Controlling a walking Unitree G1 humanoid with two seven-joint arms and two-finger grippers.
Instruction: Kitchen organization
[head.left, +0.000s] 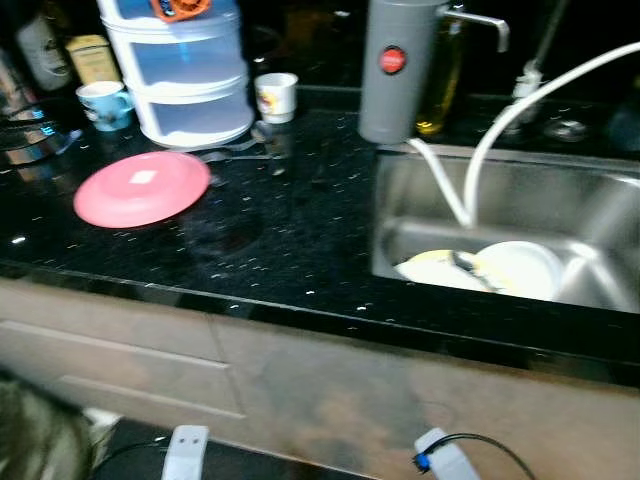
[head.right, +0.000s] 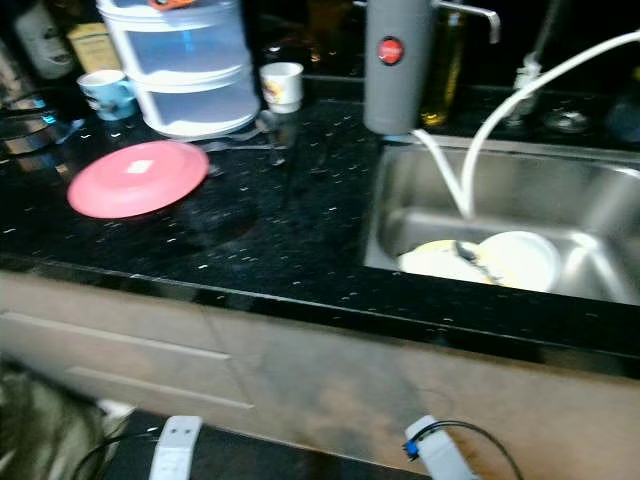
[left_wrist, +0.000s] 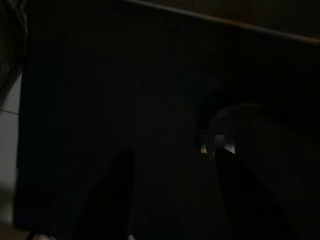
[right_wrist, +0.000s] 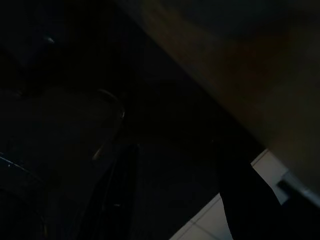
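We see the pink plate (head.left: 142, 188) lying flat on the black speckled countertop (head.left: 290, 240), left of the middle, with its near rim close to the counter's front edge and a wide bare stretch of stone between it and the steel sink (head.left: 600, 190) on the right. Behind the plate stands a clear stacked plastic container (head.left: 180, 75), with a blue mug (head.left: 105, 104) just to its left and a small white cup (head.left: 277, 96) just to its right. A tall grey cylinder with a red button (head.left: 398, 70) stands at the sink's back left corner, and a white hose (head.left: 520, 105) curves down into the basin, where white and yellowish dishes (head.left: 500, 270) lie together on the bottom. The counter's front edge runs across our view, and below it are beige cabinet fronts (head.left: 140, 360). Both arms hang low before those cabinets. Our left gripper (left_wrist: 172, 195) shows in its very dark wrist view with its two fingers spread apart and nothing between them; our right gripper (right_wrist: 175, 195) likewise has its fingers apart and empty, above a strip of pale floor tile (right_wrist: 210, 225).
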